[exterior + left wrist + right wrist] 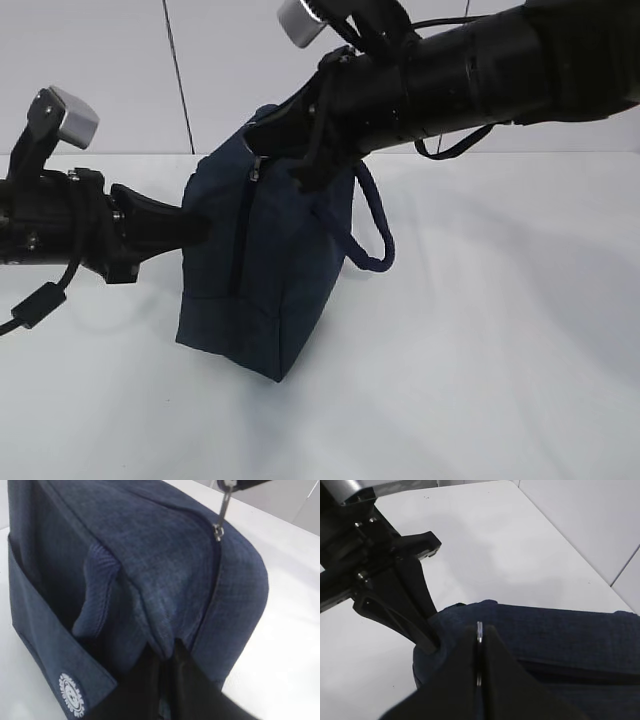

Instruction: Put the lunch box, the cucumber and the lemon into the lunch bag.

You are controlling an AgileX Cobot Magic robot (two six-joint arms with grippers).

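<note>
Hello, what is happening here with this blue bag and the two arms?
Both arms are working on the navy lunch bag, which stands on the white table. The left tool is shut on a fold of fabric at the bag's side. The right tool is shut on the silver zipper pull at the top. The zipper looks closed. No lunch box, cucumber or lemon is visible.

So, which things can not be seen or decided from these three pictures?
- Lunch box, cucumber, lemon: in no view. Whether they are inside the lunch bag is hidden by its fabric.
- Zipper: closed where visible; its lower end is hidden behind the left end effector in the left wrist view.
- Ring pull: only its edge shows between the right end effector fingers.
- Bag's logo: too small to read.
</note>
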